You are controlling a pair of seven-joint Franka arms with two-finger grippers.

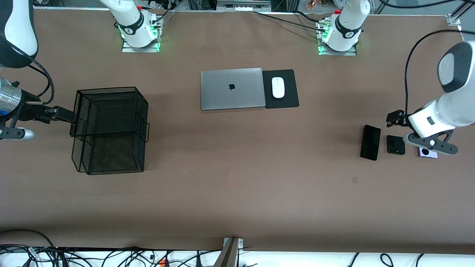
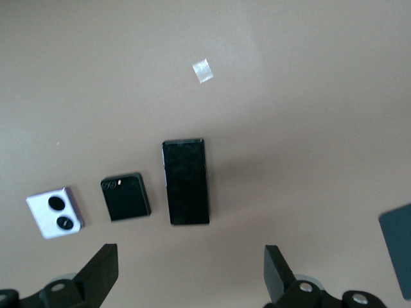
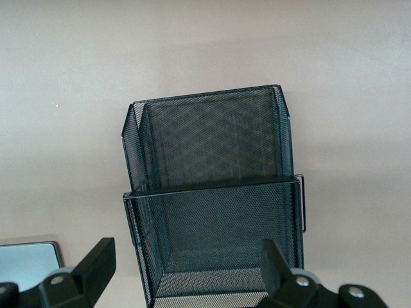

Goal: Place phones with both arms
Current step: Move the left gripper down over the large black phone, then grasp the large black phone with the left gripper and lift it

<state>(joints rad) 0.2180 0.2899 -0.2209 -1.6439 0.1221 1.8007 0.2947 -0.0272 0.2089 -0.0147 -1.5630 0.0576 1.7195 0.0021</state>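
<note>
The right gripper [image 1: 55,114], fingers spread and empty, is hanging over the edge of the black mesh basket [image 1: 111,129] at the right arm's end of the table. A closed laptop [image 1: 232,88] and a white mouse [image 1: 278,87] on its black pad [image 1: 281,89] are lying mid-table. At the left arm's end, the long black phone [image 1: 370,142], the flip phone [image 1: 395,144] and the lilac-white phone [image 1: 426,152] are lying in a row, apart. The left gripper [image 1: 394,118] is hovering over them, fingers wide and empty.
</note>
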